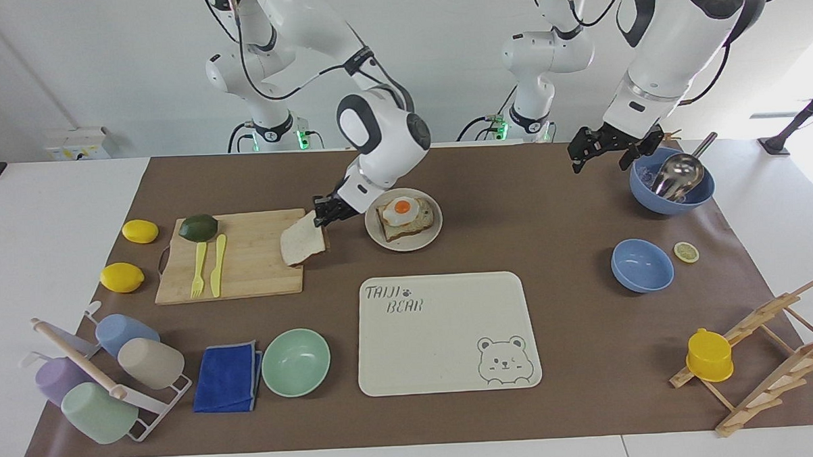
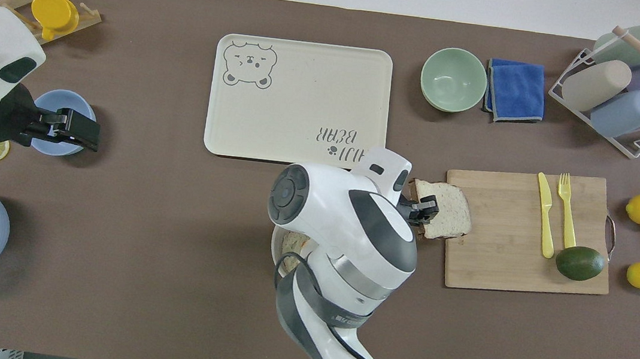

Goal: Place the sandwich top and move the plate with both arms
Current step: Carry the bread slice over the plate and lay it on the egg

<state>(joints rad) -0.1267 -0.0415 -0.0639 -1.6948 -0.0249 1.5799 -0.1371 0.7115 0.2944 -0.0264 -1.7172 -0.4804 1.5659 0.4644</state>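
Observation:
My right gripper is shut on one edge of the sandwich top, a plain pale bread slice. The slice hangs tilted in the air over the end of the wooden cutting board beside the plate; it also shows in the overhead view, as does the right gripper. The grey-beige plate holds toast with a fried egg. In the overhead view the right arm hides most of the plate. My left gripper waits open and empty in the air by the blue bowls; the overhead view shows it too.
A yellow fork and knife and an avocado lie on the board, two lemons beside it. The cream bear tray lies farther from the robots than the plate, the mint bowl beside it. Blue bowls stand at the left arm's end.

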